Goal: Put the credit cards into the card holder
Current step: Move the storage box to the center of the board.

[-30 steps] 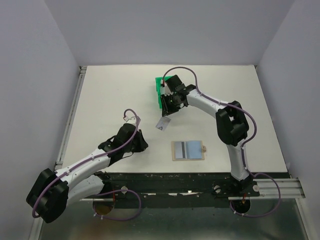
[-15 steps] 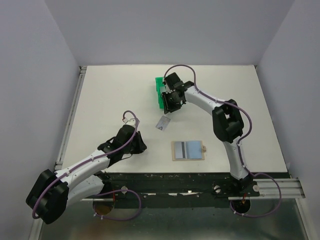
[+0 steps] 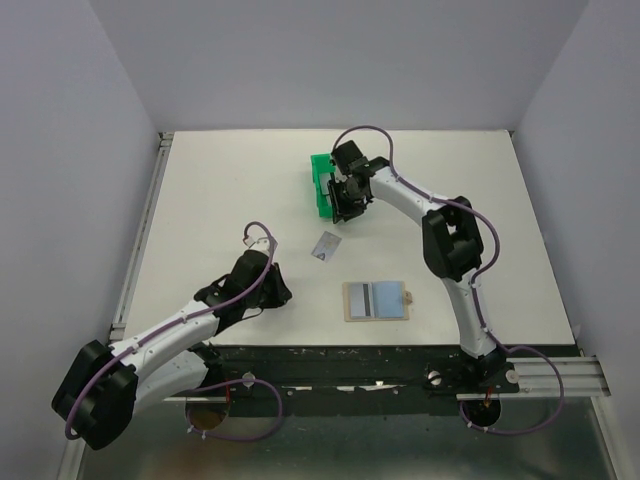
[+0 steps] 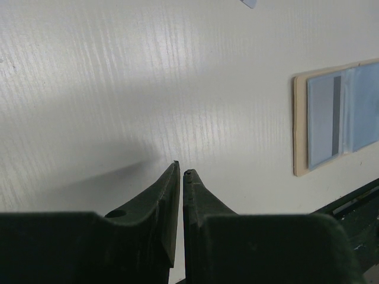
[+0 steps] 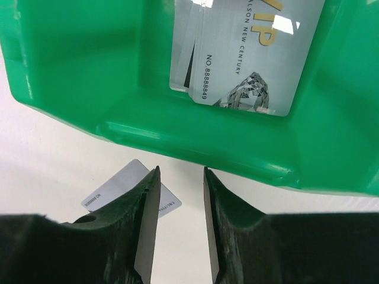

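One silver-grey credit card (image 3: 326, 246) lies flat on the table; the right wrist view shows it (image 5: 118, 186) just left of my fingers. More credit cards (image 5: 249, 59) stand in the green bin (image 3: 320, 183), the front one printed "VIP". The tan card holder (image 3: 375, 300) lies open near the front edge, with a dark-striped card on its pale blue inside (image 4: 331, 115). My right gripper (image 3: 343, 205) (image 5: 181, 171) is open and empty, just outside the bin's near wall (image 5: 177, 130). My left gripper (image 3: 283, 296) (image 4: 180, 168) is shut and empty, low over the table left of the holder.
The bin stands at the table's back middle, with the right arm reaching over it. The left arm lies low across the front left. Grey walls enclose the table on three sides, and a black rail runs along the near edge.
My right gripper has drawn back a little from the loose card, still by the green bin. The card stays on the table. The left arm has barely moved.
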Tool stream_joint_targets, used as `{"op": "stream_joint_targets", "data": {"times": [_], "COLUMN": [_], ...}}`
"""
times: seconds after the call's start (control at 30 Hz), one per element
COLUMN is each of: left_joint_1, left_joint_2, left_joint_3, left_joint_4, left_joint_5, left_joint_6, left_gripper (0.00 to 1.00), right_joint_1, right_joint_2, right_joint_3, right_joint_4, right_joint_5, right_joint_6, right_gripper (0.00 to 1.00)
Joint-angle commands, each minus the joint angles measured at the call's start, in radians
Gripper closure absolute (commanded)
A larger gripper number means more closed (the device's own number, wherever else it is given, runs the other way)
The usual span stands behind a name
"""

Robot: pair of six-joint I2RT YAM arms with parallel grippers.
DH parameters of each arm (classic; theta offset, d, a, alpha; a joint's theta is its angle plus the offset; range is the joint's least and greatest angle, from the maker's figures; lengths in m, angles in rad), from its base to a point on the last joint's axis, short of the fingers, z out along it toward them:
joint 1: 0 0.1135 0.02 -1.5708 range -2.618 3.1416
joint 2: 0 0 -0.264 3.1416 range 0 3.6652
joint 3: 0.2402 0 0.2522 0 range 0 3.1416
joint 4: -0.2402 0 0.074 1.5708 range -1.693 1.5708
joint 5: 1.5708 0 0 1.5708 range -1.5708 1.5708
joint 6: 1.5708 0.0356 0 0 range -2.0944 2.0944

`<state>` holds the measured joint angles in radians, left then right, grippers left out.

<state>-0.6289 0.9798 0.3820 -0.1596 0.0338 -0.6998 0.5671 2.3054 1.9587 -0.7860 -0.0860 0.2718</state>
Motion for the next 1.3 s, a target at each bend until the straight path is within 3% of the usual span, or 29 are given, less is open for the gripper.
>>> {"op": "stream_joint_targets", "data": {"times": [0.0,0.13,0.47,0.67,0.87,1.27], "left_joint_1": [0.008,0.009,0.014,0.017,0.018,0.020], "left_joint_2": [-0.024,-0.023,-0.018,-0.020,-0.009,-0.007], "left_joint_3": [-0.011,-0.009,0.001,-0.006,-0.008,-0.012], "left_joint_4": [-0.003,-0.004,-0.017,-0.015,-0.001,0.003], "left_joint_5": [-0.006,-0.003,0.000,0.000,0.009,0.015], "left_joint_6": [0.016,0.017,0.026,0.022,0.019,0.014], "left_gripper": [0.78,0.78,0.78,0.78,0.78,0.78], "right_joint_1": [0.002,0.011,0.016,0.014,0.007,0.000], "right_joint_2": [-0.064,-0.080,-0.067,0.029,-0.058,-0.047], "right_joint_3": [-0.067,-0.057,0.026,0.172,0.033,-0.009], "right_joint_4": [0.089,0.145,0.295,0.196,0.222,0.306], "right_joint_5": [-0.061,-0.038,-0.066,0.005,0.180,-0.109], "right_joint_6": [0.053,0.089,0.087,0.061,-0.043,0.165], "right_gripper": [0.55,0.49,0.46,0.46,0.44,0.44]}}
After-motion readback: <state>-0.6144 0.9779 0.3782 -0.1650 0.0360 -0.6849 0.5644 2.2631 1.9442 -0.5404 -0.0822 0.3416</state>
